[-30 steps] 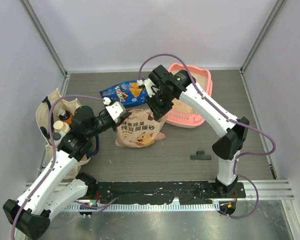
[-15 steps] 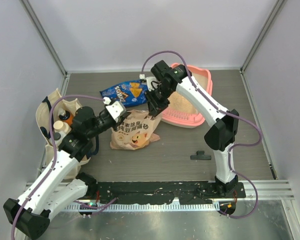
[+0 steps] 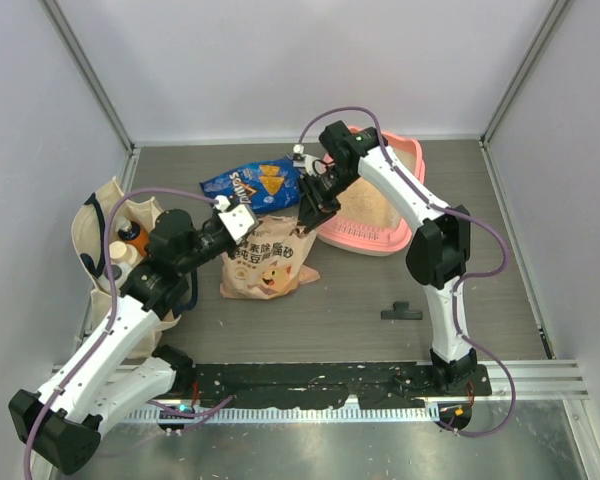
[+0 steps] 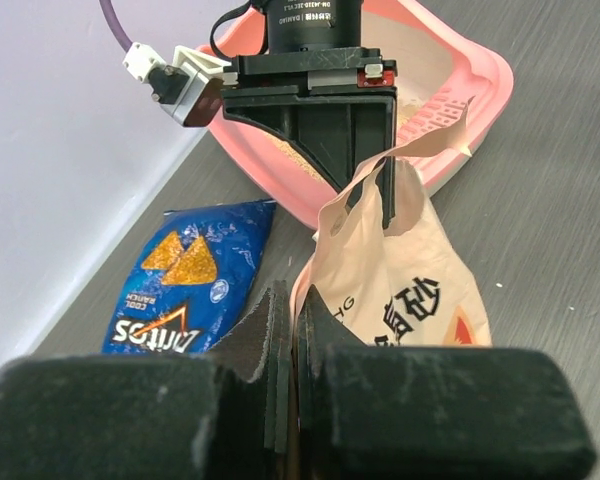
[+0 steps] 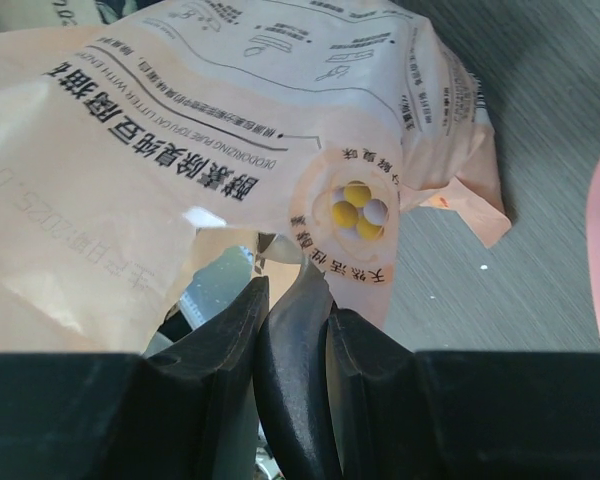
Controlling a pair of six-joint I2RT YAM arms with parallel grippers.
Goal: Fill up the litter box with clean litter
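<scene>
The pinkish-beige litter bag (image 3: 268,266) with the orange cartoon cat lies on the table between both arms. My left gripper (image 3: 242,222) is shut on the bag's left upper edge; in the left wrist view its gripper (image 4: 292,305) pinches the thin bag material (image 4: 400,290). My right gripper (image 3: 310,213) is shut on the handle of a scoop in the bag, which the right wrist view (image 5: 300,305) shows dark grey between the fingers (image 5: 220,140). The pink litter box (image 3: 408,165) sits just behind the bag and holds pale beige litter (image 3: 365,205).
A blue Doritos bag (image 3: 253,185) lies flat behind the litter bag, left of the box. A cream tote bag (image 3: 98,215) with bottles stands at the left wall. A small black clip (image 3: 401,312) lies front right.
My right arm's wrist has swung back toward the litter box, still holding the scoop. The bag has bunched narrower and shifted slightly left. My left gripper has kept its hold.
</scene>
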